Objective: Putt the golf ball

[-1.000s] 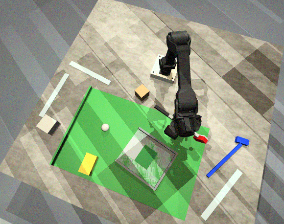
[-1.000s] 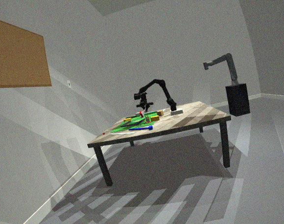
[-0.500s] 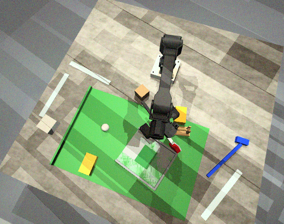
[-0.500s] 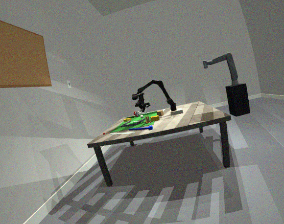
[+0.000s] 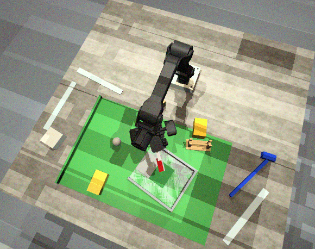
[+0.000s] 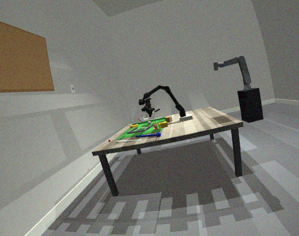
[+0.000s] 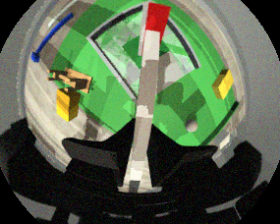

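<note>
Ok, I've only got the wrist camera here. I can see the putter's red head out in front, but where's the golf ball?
Observer: In the top view the golf ball lies on the green mat, apart from the gripper, on the side away from the blue putter.
Operator: Is the red head resting on anything?
Observer: The gripper is shut on the red putter, whose head hangs over the framed raised green. The exterior view is too small to show whether it touches.
Operator: Anything near the ball?
Observer: The nearest yellow block sits apart from it, toward the mat's edge.
</note>
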`<act>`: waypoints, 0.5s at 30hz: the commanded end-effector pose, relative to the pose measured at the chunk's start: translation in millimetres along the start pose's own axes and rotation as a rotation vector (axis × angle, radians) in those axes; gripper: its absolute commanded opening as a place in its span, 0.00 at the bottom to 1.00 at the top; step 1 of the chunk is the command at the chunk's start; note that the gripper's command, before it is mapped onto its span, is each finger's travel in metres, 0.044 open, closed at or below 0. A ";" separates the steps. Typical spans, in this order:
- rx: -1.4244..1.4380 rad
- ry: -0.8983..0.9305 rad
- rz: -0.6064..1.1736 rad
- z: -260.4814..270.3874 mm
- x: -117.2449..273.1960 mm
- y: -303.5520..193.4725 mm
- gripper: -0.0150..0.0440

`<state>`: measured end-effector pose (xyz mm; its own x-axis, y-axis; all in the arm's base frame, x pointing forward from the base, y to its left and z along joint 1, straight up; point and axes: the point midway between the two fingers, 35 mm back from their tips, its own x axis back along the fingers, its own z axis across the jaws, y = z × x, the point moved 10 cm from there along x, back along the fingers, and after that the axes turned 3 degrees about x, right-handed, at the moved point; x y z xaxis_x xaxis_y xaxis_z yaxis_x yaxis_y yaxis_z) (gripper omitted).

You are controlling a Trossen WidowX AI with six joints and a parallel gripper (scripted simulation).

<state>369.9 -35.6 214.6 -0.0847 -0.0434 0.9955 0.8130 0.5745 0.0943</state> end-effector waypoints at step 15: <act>-0.474 -0.034 0.045 -91.4 9.9 -79.5 0.25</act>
<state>361.8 -135.7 215.6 -0.0580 -0.0063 0.9983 0.9732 0.2226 0.0580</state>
